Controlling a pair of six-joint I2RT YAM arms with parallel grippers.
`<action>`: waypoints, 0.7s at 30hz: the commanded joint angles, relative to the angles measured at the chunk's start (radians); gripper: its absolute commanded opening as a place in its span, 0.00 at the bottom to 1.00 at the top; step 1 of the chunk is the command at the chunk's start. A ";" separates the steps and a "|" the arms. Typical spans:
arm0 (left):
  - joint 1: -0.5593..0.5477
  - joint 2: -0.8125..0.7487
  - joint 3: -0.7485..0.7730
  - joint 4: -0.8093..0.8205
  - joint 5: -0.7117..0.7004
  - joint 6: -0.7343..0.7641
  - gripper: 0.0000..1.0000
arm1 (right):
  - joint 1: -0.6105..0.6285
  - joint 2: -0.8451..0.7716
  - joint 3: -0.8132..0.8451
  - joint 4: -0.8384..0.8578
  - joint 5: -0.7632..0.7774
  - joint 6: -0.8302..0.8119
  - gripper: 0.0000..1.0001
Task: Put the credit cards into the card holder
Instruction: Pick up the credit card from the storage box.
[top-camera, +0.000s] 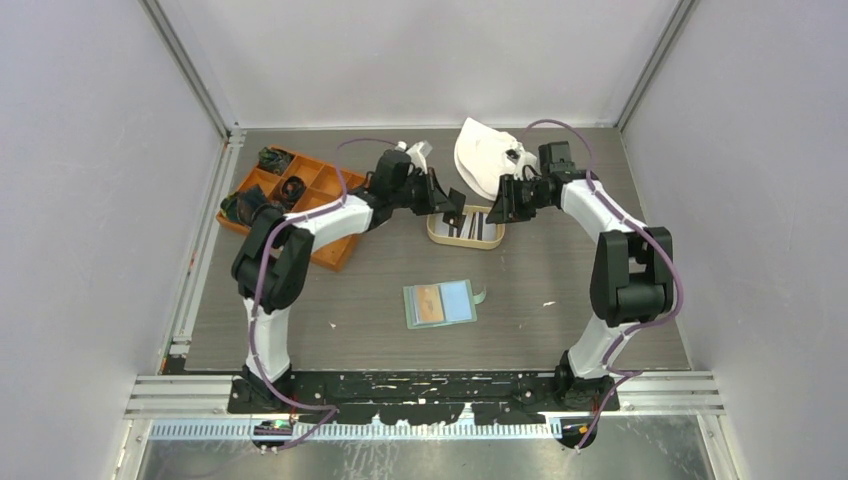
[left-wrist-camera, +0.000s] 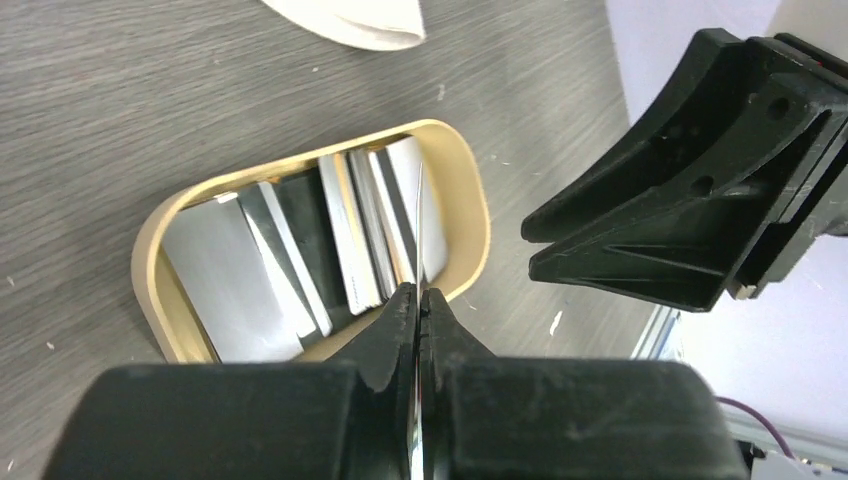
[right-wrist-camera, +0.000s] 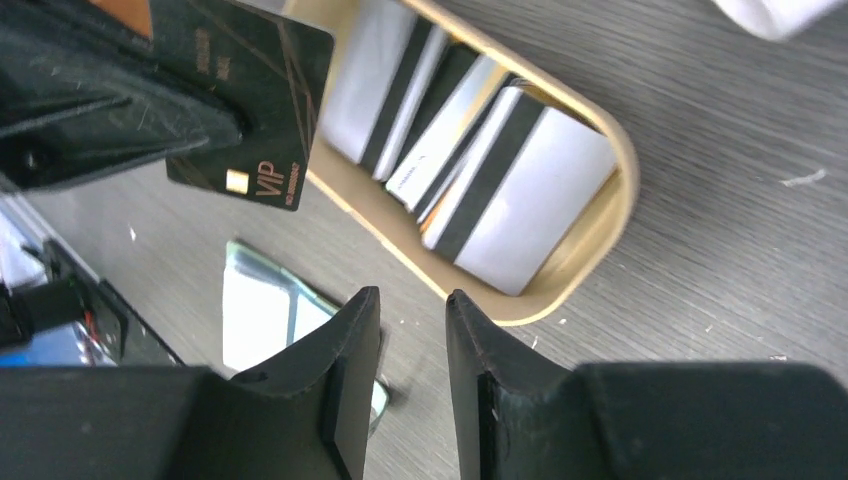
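An oval tan tray (top-camera: 465, 240) holds several black, white and grey credit cards (left-wrist-camera: 230, 290), which also show in the right wrist view (right-wrist-camera: 520, 200). My left gripper (left-wrist-camera: 418, 292) is shut on a black card (right-wrist-camera: 240, 100) marked VIP and holds it upright above the tray's back left part. In its own view the card is a thin edge (left-wrist-camera: 419, 230). My right gripper (right-wrist-camera: 412, 295) is open and empty, just right of the tray. The green card holder (top-camera: 440, 303) lies open on the table nearer the arms, with a tan card in its left pocket.
An orange compartment box (top-camera: 290, 195) with dark cord bundles stands at the far left. A white crumpled thing (top-camera: 487, 160) lies behind the tray. The two grippers (top-camera: 450, 205) (top-camera: 497, 210) face each other closely over the tray.
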 joint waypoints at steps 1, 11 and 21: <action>0.002 -0.139 -0.106 0.173 0.016 0.056 0.00 | 0.016 -0.147 -0.017 -0.017 -0.168 -0.208 0.37; -0.010 -0.555 -0.723 0.796 0.013 -0.015 0.00 | 0.033 -0.494 -0.273 0.054 -0.496 -0.552 0.61; -0.108 -0.703 -1.222 1.341 -0.127 -0.119 0.00 | 0.098 -0.517 -0.333 -0.043 -0.649 -0.629 0.66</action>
